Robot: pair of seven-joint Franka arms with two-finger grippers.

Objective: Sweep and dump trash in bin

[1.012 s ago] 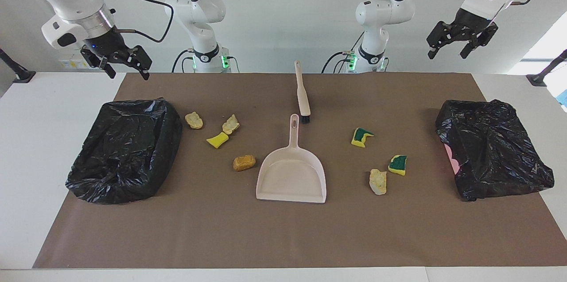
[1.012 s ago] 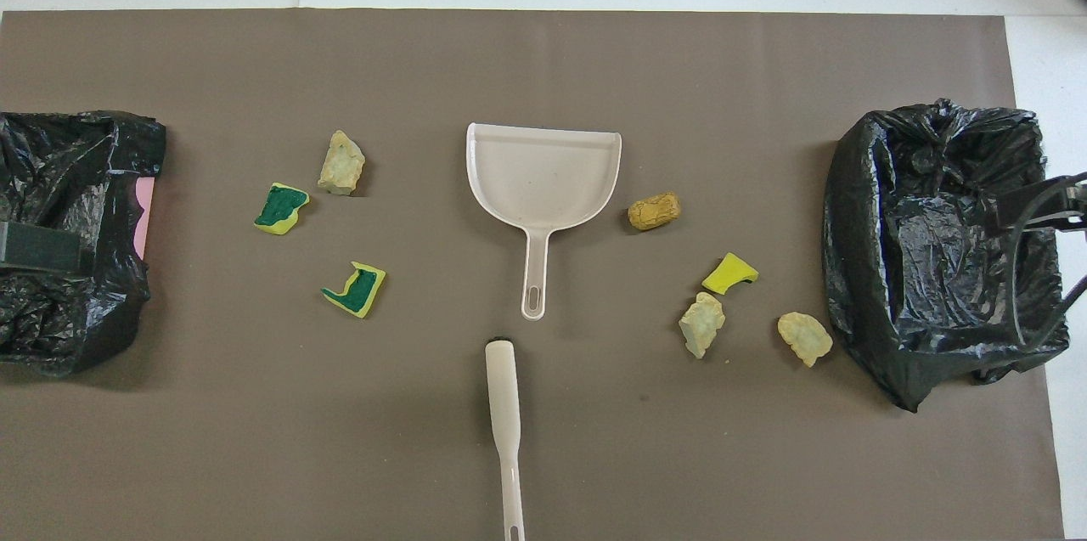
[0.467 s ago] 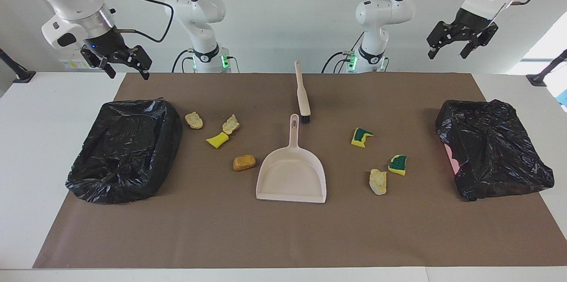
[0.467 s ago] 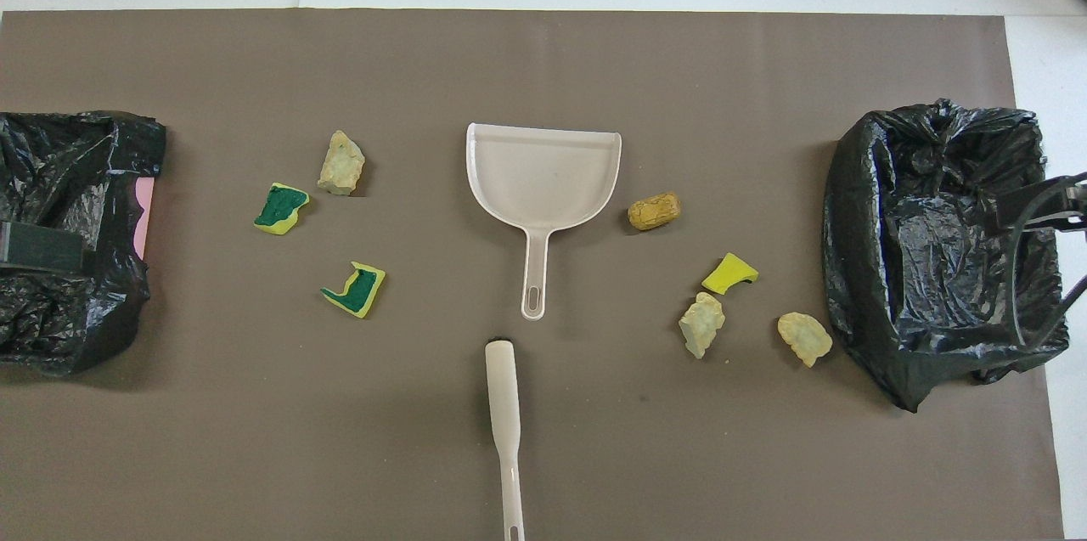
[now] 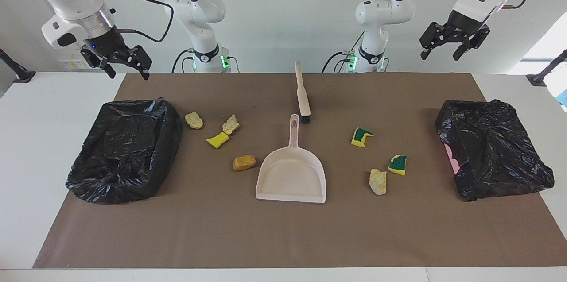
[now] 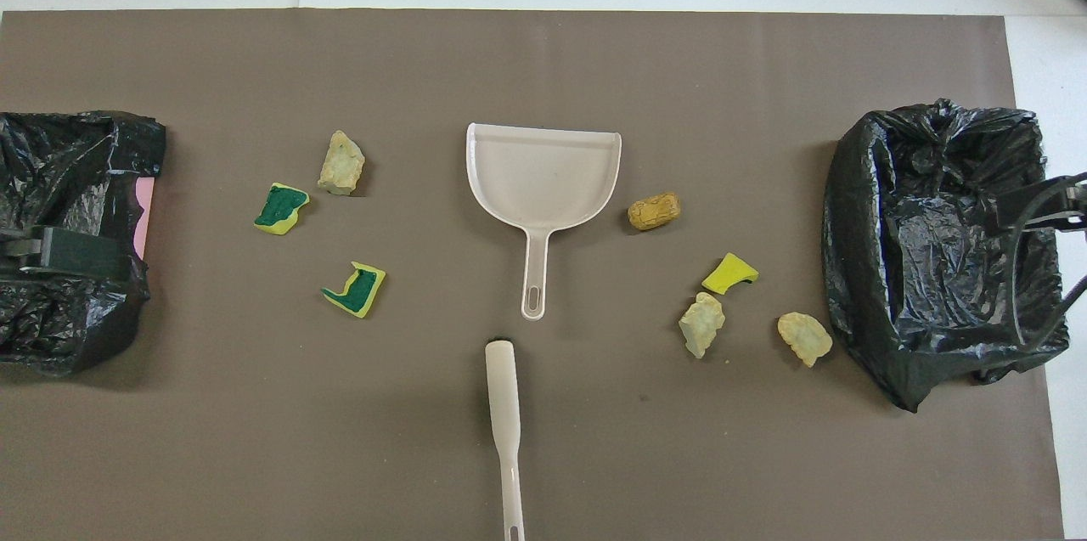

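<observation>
Both grippers hang high with fingers spread, holding nothing: in the facing view the left gripper (image 5: 451, 43) is up over the bin (image 5: 492, 149) at its end, the right gripper (image 5: 120, 61) over the other bin (image 5: 126, 149). Seven bits of trash lie on the brown mat (image 5: 283, 237), beside the dustpan (image 5: 291, 178).

From overhead, the brush (image 6: 503, 405) lies nearer the robots than the dustpan (image 6: 543, 176). A dark bar over one bin is probably the left gripper (image 6: 76, 245).
</observation>
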